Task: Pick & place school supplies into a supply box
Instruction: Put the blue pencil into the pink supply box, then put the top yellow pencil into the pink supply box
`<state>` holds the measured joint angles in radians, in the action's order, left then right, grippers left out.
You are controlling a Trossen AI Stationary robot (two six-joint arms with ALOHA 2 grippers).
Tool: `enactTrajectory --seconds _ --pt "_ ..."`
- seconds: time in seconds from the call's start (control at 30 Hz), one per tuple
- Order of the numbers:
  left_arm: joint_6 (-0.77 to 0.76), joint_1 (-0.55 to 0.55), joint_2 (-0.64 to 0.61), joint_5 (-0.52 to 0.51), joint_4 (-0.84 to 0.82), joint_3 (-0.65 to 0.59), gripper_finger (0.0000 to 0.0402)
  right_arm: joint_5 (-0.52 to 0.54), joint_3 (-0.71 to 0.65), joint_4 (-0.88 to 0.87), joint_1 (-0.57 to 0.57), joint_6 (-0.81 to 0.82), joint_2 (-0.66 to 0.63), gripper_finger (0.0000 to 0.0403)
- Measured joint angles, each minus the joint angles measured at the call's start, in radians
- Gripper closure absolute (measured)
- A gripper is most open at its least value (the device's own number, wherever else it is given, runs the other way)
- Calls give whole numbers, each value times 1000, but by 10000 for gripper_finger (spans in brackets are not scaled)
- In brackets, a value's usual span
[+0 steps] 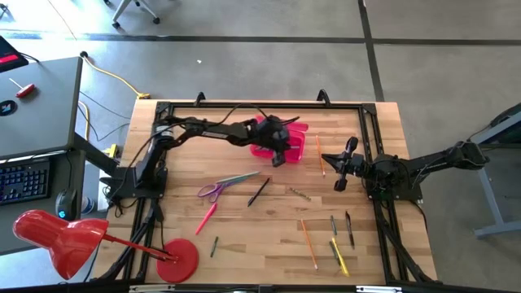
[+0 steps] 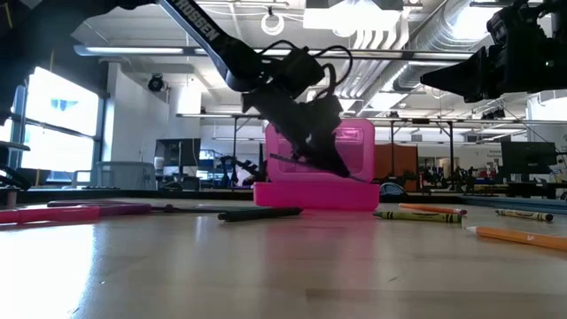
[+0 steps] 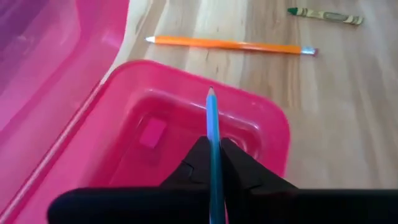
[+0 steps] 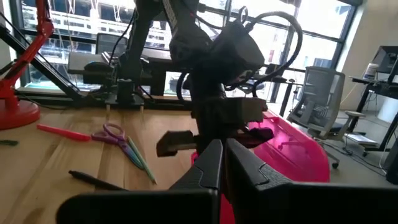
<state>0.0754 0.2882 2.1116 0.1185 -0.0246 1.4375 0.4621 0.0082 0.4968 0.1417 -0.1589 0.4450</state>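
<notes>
1. My left gripper [image 3: 214, 163] is clamped on a thin blue pencil [image 3: 212, 130]; the fingers meet on its shaft and the tip sticks out forward over the supply box [image 3: 186, 124].
2. Left arm reaches from its base at the table's left edge out across the far half, wrist pitched steeply down, claw just above the box's open tray [image 1: 281, 149].
3. In the low view the left gripper [image 2: 314, 146] hangs in front of the box's upright pink lid [image 2: 350, 146], tilted down toward the right.
4. The supply box sits at far centre of the table [image 1: 244, 236], lid open.
5. My right gripper [image 1: 342, 172] is parked at the right side near its base, pointing inward across the table, fingers pressed together and holding nothing.
6. Remaining supplies on the wood: purple scissors [image 1: 213, 190], a pink pen [image 1: 206, 217], a black pen [image 1: 258, 192], an orange pencil [image 1: 320, 155] beside the box, and more pencils near the right front corner [image 1: 335, 244].
</notes>
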Motion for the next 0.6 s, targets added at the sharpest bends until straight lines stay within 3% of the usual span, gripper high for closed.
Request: enactTrajectory --seconds 0.27,0.5,0.6 --pt "68 0 5 -129 -29 9 288 -11 0 0 0 26 0 403" --pt "66 0 -3 -131 -33 9 255 -146 0 -6 0 55 3 403" --pt "35 0 -45 -100 -48 8 258 -113 0 -7 0 116 19 402"
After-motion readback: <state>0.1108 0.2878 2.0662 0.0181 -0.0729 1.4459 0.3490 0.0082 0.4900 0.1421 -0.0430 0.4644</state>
